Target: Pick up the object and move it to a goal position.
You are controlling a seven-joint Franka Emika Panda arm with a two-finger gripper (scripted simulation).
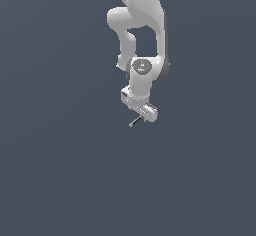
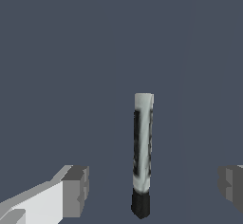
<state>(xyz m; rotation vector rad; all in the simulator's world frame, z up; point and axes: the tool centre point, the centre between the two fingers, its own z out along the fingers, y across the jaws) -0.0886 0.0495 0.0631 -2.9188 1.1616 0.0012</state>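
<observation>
Your hand (image 2: 151,185) stands wide open, fingers (image 2: 76,190) either side of the stick (image 2: 142,147), its long axis crossing the gap between them.

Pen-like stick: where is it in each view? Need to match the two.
Exterior view: the stick pokes out just below the gripper, angled toward the exterior view's left.
Wrist view: the stick lies between the two fingers, apart from both, black end nearest the camera.
Shared landmark: the gripper's fingers.
</observation>
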